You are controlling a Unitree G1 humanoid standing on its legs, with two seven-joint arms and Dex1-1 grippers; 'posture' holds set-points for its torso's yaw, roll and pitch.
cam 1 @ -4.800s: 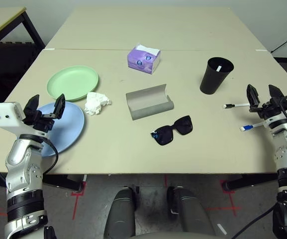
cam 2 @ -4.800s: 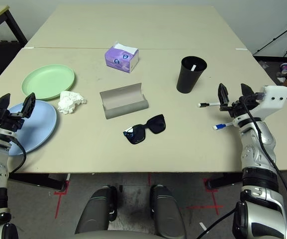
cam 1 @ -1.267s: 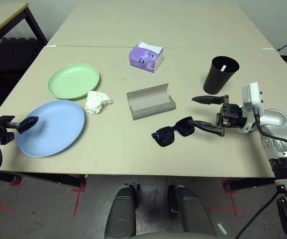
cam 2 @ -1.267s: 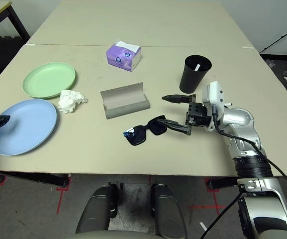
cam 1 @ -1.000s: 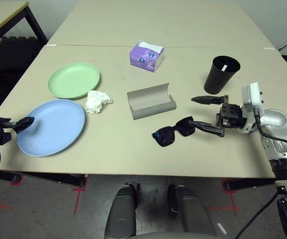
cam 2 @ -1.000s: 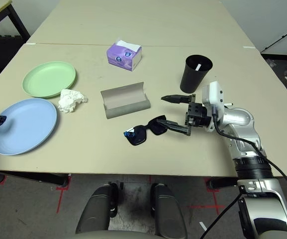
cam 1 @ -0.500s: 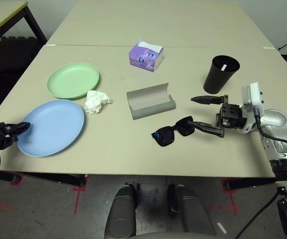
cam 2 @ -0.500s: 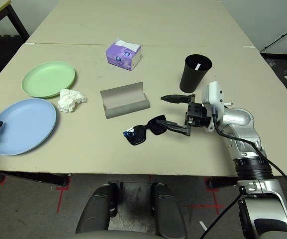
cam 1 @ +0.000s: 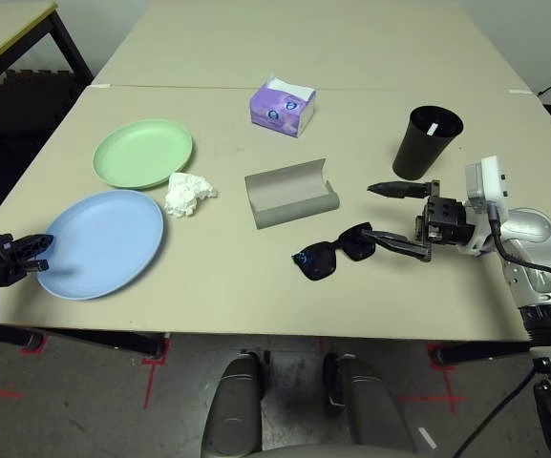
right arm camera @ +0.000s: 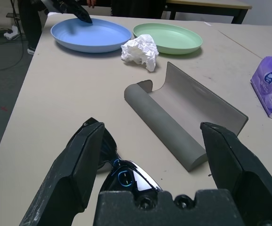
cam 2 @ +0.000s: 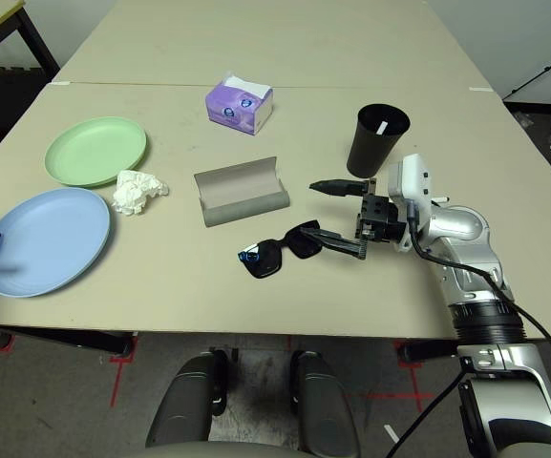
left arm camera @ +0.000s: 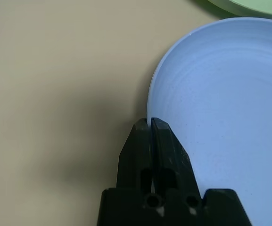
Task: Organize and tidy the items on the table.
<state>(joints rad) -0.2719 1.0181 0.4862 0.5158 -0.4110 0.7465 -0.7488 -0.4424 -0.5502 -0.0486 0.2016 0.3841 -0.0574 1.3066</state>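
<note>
Head view, left gripper (cam 1: 36, 253): at the near-left rim of the light blue plate (cam 1: 103, 243), fingers pinched together.
Head view, right gripper (cam 1: 385, 215): fingers spread wide, level, one tip at the black sunglasses (cam 1: 332, 252), gripping nothing.
Head view, other items: pale green plate (cam 1: 143, 152) behind the blue one; crumpled tissue (cam 1: 187, 194) between them; grey glasses case (cam 1: 290, 194) lying open at the table (cam 1: 208, 286) centre; purple tissue box (cam 1: 282, 107) further back; black cup (cam 1: 426, 143) with a white pen in it.
Left wrist view: the clenched fingertips (left arm camera: 151, 134) meet right on the blue plate's rim, clamping its edge.
Right wrist view: sunglasses sit between the parted fingers (right arm camera: 81, 155); the case's hollow inside faces up.
Since a second ago: the left fingers were apart and have closed on the rim; the right gripper has stayed at the sunglasses.
</note>
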